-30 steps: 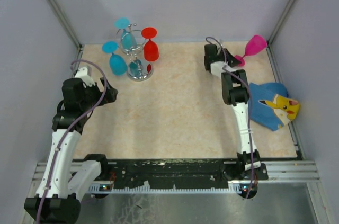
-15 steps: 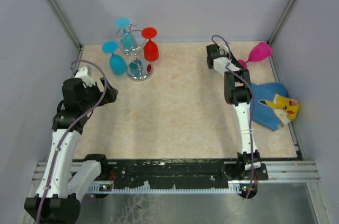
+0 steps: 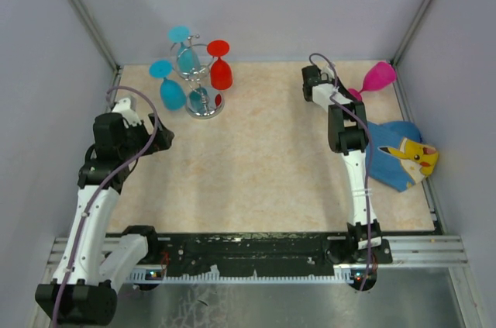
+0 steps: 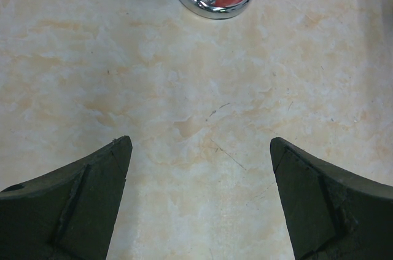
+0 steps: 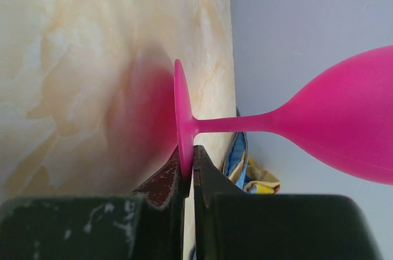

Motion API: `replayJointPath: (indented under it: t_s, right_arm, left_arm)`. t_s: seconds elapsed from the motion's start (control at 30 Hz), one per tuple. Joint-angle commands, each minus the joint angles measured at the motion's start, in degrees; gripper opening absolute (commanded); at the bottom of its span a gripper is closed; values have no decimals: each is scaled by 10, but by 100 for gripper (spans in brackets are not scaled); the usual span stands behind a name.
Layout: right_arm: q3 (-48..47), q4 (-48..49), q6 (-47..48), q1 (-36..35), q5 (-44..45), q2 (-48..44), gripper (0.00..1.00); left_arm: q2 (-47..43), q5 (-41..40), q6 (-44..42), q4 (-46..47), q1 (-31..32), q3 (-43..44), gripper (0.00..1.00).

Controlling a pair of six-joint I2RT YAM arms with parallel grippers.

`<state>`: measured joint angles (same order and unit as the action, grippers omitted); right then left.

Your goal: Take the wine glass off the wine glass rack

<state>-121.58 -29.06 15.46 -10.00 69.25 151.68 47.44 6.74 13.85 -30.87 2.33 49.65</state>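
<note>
Over on the right, the right gripper [image 5: 187, 163] is clamped tight on the edge of the round foot of the bright pink plastic wine glass [image 5: 344, 131]. The stem lies roughly level and the bowl points at the far right corner wall. That glass is off the shiny silver wire rack [image 3: 203, 89] and well apart from it. The rack stands at the far left of the beige marbled tabletop [image 3: 263, 165], with turquoise glasses [image 3: 172, 94] and a red glass [image 3: 222, 74] hanging from its arms. The left gripper [image 4: 199, 146] hovers near the rack's disc base, its fingers spread wide and holding nothing. A blue cloth with a yellow cartoon face [image 3: 399, 159] lies beside the right arm.
</note>
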Motion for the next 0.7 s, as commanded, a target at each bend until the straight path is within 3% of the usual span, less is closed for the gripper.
replayJointPath:
  t_s: [0.0, 0.23, 0.67]
  right_arm:
    - [10, -51, -11, 3, -100, 4, 4]
    - [8, -58, -8, 3, -111, 4, 11]
    - [-3, -72, -13, -21, -172, -5, 32]
  left_arm:
    - [11, 12, -4, 8, 4, 7, 100]
    - [19, 14, -2, 8, 5, 9, 100]
    - [24, 21, 1, 14, 4, 5, 100]
